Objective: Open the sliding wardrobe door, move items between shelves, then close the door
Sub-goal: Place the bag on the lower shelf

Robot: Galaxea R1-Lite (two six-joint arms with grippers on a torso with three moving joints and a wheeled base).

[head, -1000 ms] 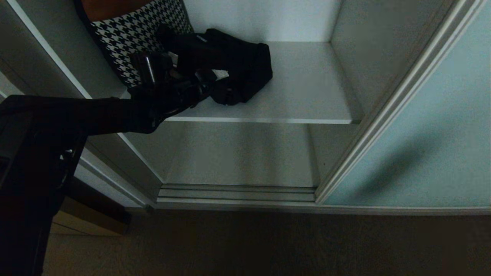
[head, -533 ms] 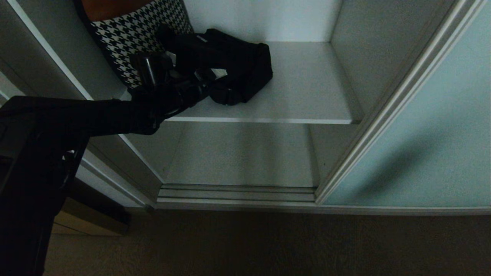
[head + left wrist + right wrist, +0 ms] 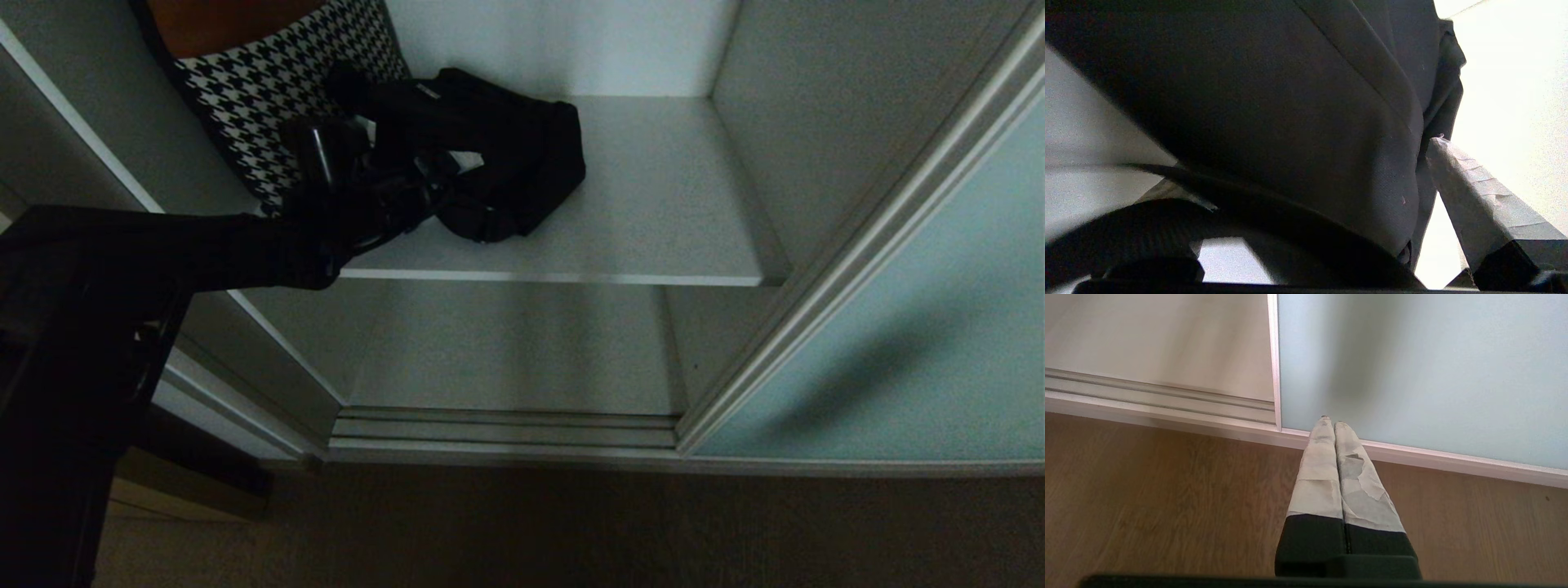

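Note:
A soft black bag [image 3: 514,163] lies on the upper white shelf [image 3: 669,204] of the wardrobe. My left gripper [image 3: 408,175] reaches onto that shelf from the left and stands open, with the bag [image 3: 1274,122] bulging between its fingers. One taped fingertip [image 3: 1449,163] lies along the bag's edge. The lower shelf [image 3: 506,351] is bare. The frosted sliding door [image 3: 898,351] is pushed to the right, leaving the opening free. My right gripper [image 3: 1331,422] hangs shut above the wooden floor, by the bottom rail of the door [image 3: 1412,367].
A black-and-white houndstooth item [image 3: 277,82] with an orange top stands on the upper shelf, just left of the bag and behind my left arm. The door track [image 3: 506,425] runs along the wardrobe's base. Wooden floor [image 3: 571,531] lies in front.
The whole head picture has slid slightly down, so the camera moved. My left gripper stays open at the bag, and the bag has not shifted on the shelf.

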